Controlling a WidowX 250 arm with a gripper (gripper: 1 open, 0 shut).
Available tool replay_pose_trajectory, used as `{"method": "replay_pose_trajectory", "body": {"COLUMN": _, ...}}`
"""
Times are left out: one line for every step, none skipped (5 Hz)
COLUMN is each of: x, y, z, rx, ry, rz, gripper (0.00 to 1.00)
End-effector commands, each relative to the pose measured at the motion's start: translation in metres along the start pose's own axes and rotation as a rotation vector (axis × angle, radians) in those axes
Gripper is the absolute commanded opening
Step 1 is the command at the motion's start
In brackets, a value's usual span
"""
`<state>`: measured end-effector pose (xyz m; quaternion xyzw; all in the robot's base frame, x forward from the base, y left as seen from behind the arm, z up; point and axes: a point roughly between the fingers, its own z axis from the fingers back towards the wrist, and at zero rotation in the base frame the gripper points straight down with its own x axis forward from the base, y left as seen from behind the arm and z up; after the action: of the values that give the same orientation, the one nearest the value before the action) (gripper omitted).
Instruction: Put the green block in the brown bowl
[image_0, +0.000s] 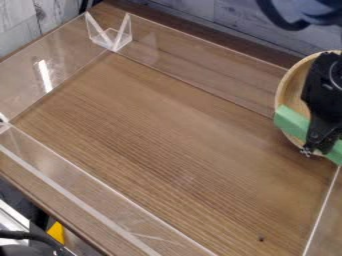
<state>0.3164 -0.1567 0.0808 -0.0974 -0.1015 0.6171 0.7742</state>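
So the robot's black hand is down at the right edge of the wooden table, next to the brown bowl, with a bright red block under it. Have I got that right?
Nearly. The block under the robot's black hand is bright green, not red; the camera view shows it. The rest holds: the gripper is down at the right edge of the wooden table, next to the brown bowl.
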Motion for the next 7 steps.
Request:
{"method": "replay_pose_trajectory", "body": {"x": 0.006, "y": -0.008, "z": 0.019, "rx": -0.06, "ry": 0.012, "rz": 0.015, "gripper": 0.0}}
{"method": "replay_pose_trajectory", "body": {"x": 0.006, "y": -0.008, "z": 0.017, "rx": -0.057, "ry": 0.011, "rz": 0.024, "gripper": 0.0}}
{"method": "replay_pose_trajectory", "body": {"x": 0.012, "y": -0.002, "z": 0.009, "rx": -0.054, "ry": 0.004, "rz": 0.051, "gripper": 0.0}}
{"method": "replay_pose_trajectory", "body": {"x": 0.016, "y": 0.002, "z": 0.001, "rx": -0.049, "ry": -0.003, "rz": 0.079, "gripper": 0.0}}
{"method": "replay_pose_trajectory", "body": {"x": 0.006, "y": 0.0, "z": -0.005, "rx": -0.045, "ry": -0.001, "rz": 0.087, "gripper": 0.0}}
{"method": "replay_pose_trajectory", "body": {"x": -0.001, "y": -0.003, "z": -0.01, "rx": -0.042, "ry": 0.002, "rz": 0.096, "gripper": 0.0}}
{"method": "replay_pose_trajectory", "body": {"x": -0.001, "y": -0.008, "z": -0.013, "rx": -0.039, "ry": 0.009, "rz": 0.098, "gripper": 0.0}}
